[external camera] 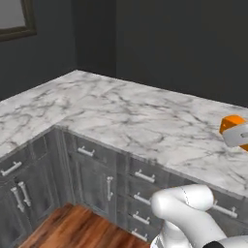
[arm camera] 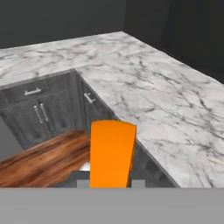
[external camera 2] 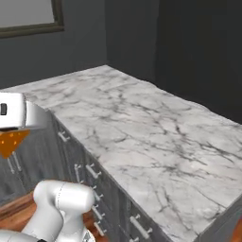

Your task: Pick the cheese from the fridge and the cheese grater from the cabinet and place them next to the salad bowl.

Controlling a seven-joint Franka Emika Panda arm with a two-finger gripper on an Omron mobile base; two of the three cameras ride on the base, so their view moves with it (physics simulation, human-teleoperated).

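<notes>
Orange cheese (arm camera: 111, 153) stands up right in front of the camera on the hand, a flat wedge rising from between the fingertips, which are mostly hidden behind it. The gripper (external camera 2: 12, 137) is clamped shut on the cheese, which hangs point-down beneath the white hand in the right base view; in the left base view a bit of orange pokes out beside the hand. The wedge seems to be carried this way so it rides clear above the cabinet fronts (arm camera: 39, 109) and wooden floor (arm camera: 39, 159) below the hand while it travels. Just past the hand runs the edge of the marble counter (arm camera: 166, 100), an L-shaped top that wraps a corner ahead. Farthest from the hand stand dark walls (arm camera: 61, 17) and a framed window (external camera 2: 28, 16).
</notes>
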